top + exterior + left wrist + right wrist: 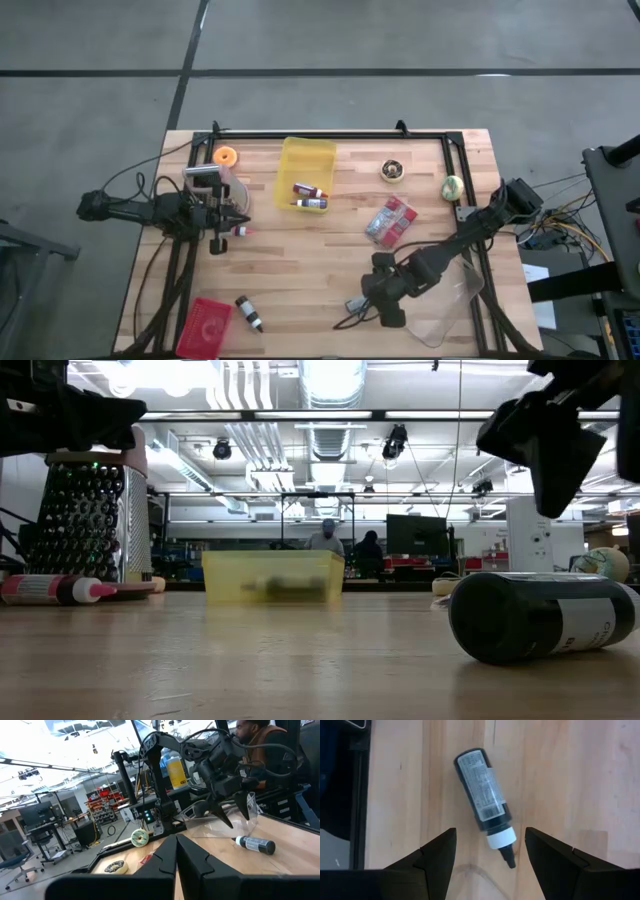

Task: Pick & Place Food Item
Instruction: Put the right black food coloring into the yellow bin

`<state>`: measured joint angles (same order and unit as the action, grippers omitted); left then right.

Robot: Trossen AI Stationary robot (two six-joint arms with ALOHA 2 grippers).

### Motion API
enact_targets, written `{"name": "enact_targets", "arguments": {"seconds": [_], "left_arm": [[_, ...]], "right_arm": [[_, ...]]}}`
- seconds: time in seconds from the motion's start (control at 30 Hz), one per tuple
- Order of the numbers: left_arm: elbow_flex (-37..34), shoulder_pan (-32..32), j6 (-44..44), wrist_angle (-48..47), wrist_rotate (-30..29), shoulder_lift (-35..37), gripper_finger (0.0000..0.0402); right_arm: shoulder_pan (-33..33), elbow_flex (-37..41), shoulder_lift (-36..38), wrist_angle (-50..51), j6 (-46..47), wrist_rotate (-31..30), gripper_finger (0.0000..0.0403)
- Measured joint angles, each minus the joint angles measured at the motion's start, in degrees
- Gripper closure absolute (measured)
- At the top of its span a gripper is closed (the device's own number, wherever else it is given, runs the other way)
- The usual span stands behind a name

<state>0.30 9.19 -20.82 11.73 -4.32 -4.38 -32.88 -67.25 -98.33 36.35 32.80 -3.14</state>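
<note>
Left gripper (237,212) sits at the desk's left edge, fingers pressed together on nothing, parked beside the metal grater (95,515) and a small pink-capped tube (241,232).

Yellow bin (306,172) sits near the far edge, middle, with 2 small bottles inside. A red packet (391,222) lies right of it, a dark-iced donut (392,171) and a green-iced donut (453,186) toward the far right corner.

Right gripper (490,847) hovers near the near edge, right of centre, fingers spread apart, empty, straddling the dark bottle (484,786) lying on its side directly below. White collar and dark nozzle point toward the gripper in the wrist view.

Handling, my read: small rigid plastic bottle, light, not fragile. Round and glossy with a label, so it can roll or slip if pinched off-centre. Best hold is across the labelled body at mid-length, fingers square to its long axis; avoid the tapered nozzle end.

Surface: bare butcher-block wood desk (300,270), flat, moderate friction. A clear plastic sheet (450,305) lies at the near right corner. Room behind is an open workshop, people seated well back.
</note>
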Motion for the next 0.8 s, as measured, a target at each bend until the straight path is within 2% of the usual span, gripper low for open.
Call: {"name": "enact_targets", "arguments": {"seconds": [0.37, 0.67, 0.8], "left_arm": [[0.00, 0.00, -0.01, -0.04, 0.01, -0.02, 0.0388], [0.00, 0.00, -0.02, -0.04, 0.00, -0.02, 0.0388], [0.00, 0.00, -0.01, -0.04, 0.01, -0.02, 0.0388]], "right_arm": [[-0.01, 1.74, -0.06, 1.44, -0.52, 0.18, 0.0169], [0.00, 4.63, -0.80, -2.19, -1.54, 0.56, 0.0124], [0.02, 4.77, -2.20, -2.89, -3.73, 0.28, 0.0116]]}}
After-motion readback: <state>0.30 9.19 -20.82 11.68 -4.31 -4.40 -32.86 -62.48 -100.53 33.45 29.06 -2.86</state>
